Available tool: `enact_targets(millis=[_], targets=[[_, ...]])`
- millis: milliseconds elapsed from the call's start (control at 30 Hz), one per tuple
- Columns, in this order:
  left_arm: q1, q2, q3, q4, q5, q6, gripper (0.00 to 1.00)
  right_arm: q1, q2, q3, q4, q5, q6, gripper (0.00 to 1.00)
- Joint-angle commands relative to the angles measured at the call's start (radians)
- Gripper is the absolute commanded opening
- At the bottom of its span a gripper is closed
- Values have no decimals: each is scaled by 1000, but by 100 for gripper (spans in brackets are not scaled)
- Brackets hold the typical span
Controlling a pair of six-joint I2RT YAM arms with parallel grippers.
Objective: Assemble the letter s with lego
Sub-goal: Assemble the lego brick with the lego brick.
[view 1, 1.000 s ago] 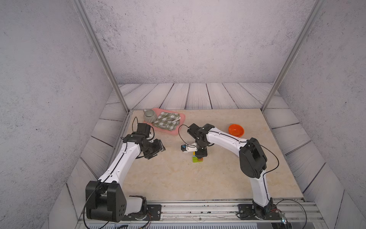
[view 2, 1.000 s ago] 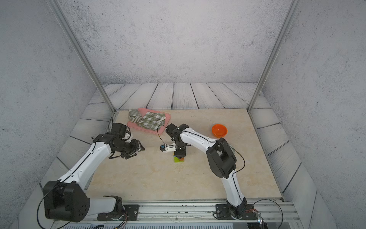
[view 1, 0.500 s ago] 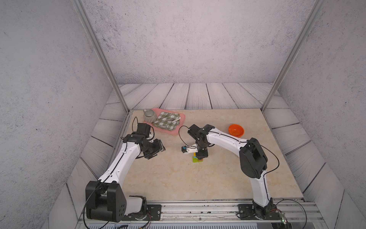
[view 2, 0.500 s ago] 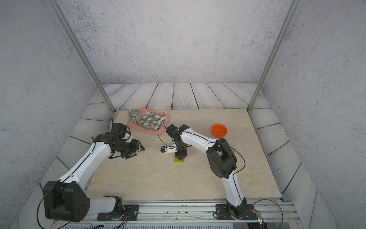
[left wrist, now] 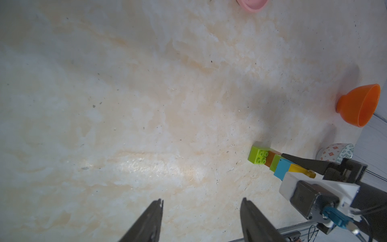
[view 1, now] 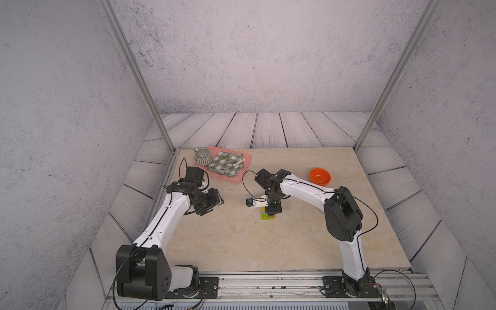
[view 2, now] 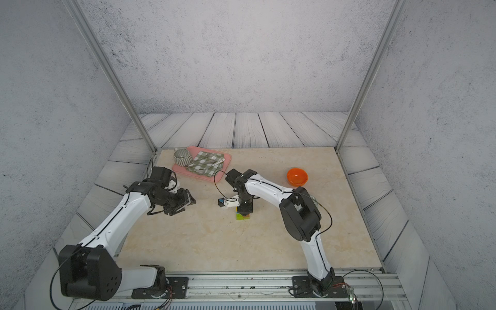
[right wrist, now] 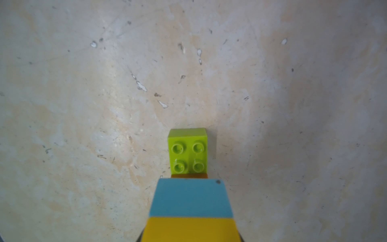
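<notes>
Right gripper (view 1: 271, 212), mid-frame in a top view, clenches the yellow brick (left wrist: 297, 168) topping the letter s (left wrist: 270, 161). Left gripper (left wrist: 202, 200) gapes empty, left of it.

The lego stack (view 1: 267, 213) is standing upright near the middle of the table (view 1: 241, 247), showing small in both top views. A long lime-green brick (left wrist: 258, 156) is lying flat at the bottom, with four of its studs sticking out bare at one end. A brown brick (left wrist: 271, 160) is sitting on its other end. A green square brick (left wrist: 274, 163) and a light blue brick (left wrist: 282, 169) are rising above that. A yellow brick (left wrist: 298, 168) is topping the stack, and the right gripper (view 2: 243, 212) is pinching it from above.
</notes>
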Motion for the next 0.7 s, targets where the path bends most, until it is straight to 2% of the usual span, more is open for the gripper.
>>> enact_targets(millis=[0, 467, 667], targets=[[13, -14, 19, -15, -2, 14, 64, -3, 39, -7, -21, 18, -17, 20], [14, -14, 17, -12, 2, 11, 64, 0, 39, 4, 8, 86, -69, 20], [14, -18, 17, -17, -3, 14, 64, 0, 38, 10, 14, 77, -72, 20]])
